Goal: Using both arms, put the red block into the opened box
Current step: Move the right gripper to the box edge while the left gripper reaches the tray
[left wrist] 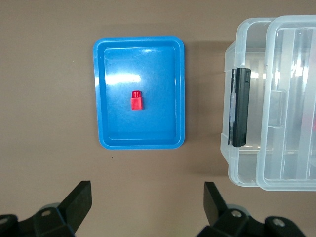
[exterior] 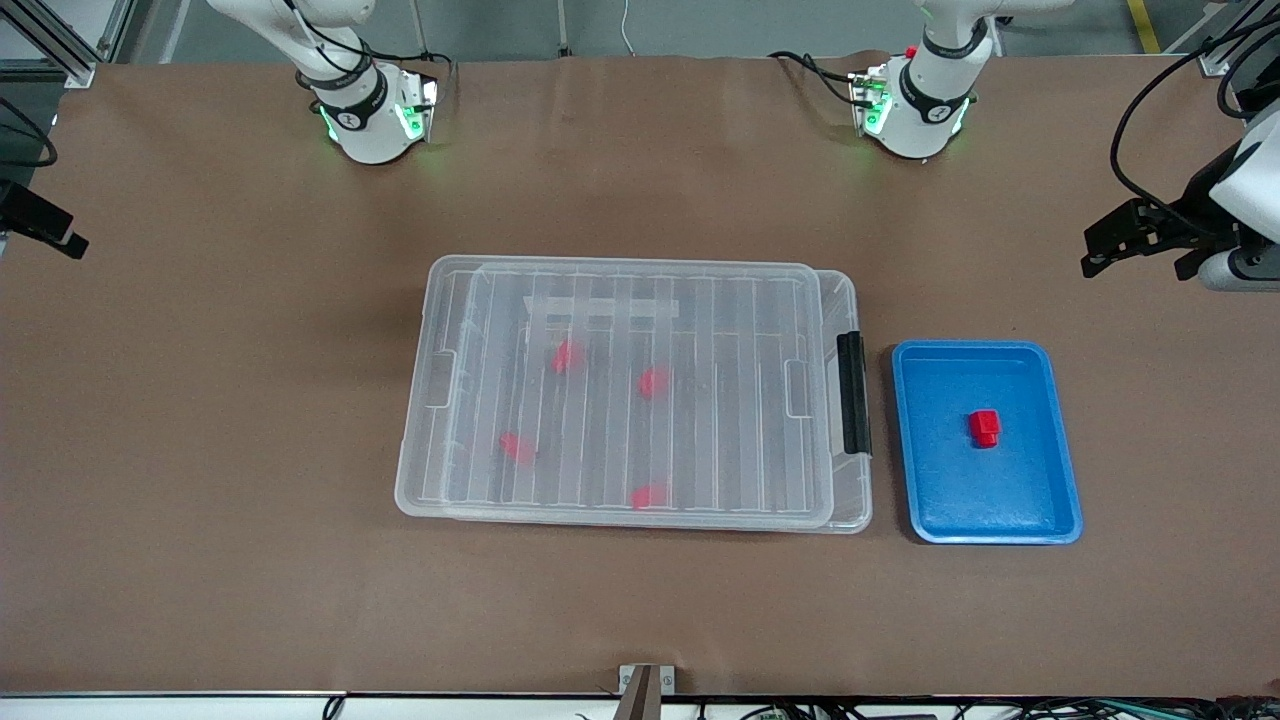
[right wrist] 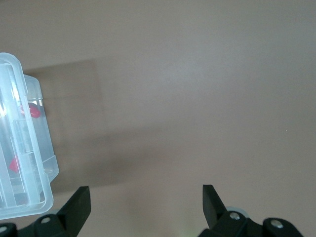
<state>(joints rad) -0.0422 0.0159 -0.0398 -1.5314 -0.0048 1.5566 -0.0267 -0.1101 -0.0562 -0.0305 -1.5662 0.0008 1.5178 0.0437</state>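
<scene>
While both arms waited at the outer ends of the scene, the brown desk (exterior: 200, 400) carried everything else. The box (exterior: 630, 390), a large clear bin, lay in the middle of the desk with its ribbed translucent lid (exterior: 620, 385) resting on top, shifted a little toward the right arm's end so that a strip of the bin showed at the handle end. Its black bar handle (exterior: 853, 393) faced the left arm's end. Four red pieces (exterior: 655, 382) showed blurred through the lid, inside the box.

Just beside the handle end, toward the left arm's end of the desk, sat a blue tray (exterior: 1060, 440), apart from the box. The red block (exterior: 984, 427) lay alone near the middle of that tray, untouched.

The left gripper (left wrist: 148, 207) hung over bare desk near the tray, its jaws spread wide and holding nothing. The right gripper (right wrist: 146, 206) hung over bare desk at the right arm's end, close to the box's short end, jaws likewise spread wide and empty. In the front view only a dark part of the right arm showed at the edge.
</scene>
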